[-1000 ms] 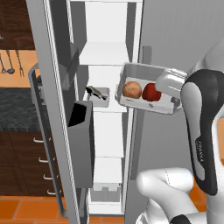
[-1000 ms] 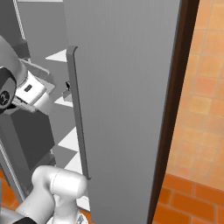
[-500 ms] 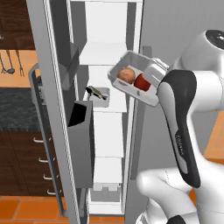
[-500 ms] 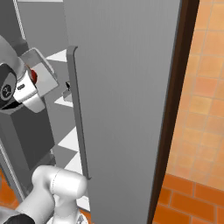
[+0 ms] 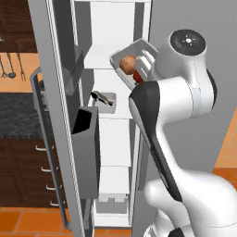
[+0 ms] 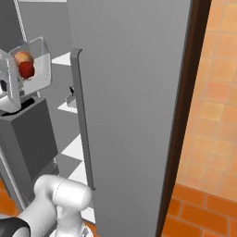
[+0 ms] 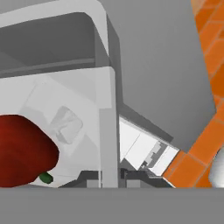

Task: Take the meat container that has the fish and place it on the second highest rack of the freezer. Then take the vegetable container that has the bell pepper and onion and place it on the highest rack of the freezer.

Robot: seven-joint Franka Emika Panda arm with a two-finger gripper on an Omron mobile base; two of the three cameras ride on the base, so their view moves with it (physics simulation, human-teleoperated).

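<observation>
Grey fridge walls and orange floor tiles frame the open freezer (image 5: 118, 41), a tall narrow white compartment with stacked shelves. My fingers (image 7: 111, 175) are pinched narrow on the rim wall of the vegetable container (image 5: 139, 58), which I hold raised and tilted just at the right edge of the compartment, near the upper shelves. Inside it the onion (image 5: 127, 63), a round tan ball, sits against the bell pepper (image 5: 138, 76), glossy red; its green stem shows in the hand view. In the right base view both sit toward the tray's upper side.

Lower down, the meat container (image 5: 107, 102) with the slim dark fish (image 5: 102, 97) already rests on a white shelf, which I judge to be the second highest rack (image 5: 111, 111). So I take the first half as done and the second as in hand.

Next, I think, the tray must be levelled and slid leftward onto the highest rack (image 5: 99, 64), clearing the compartment's edge. Tilted like this, the contents could roll out.
</observation>
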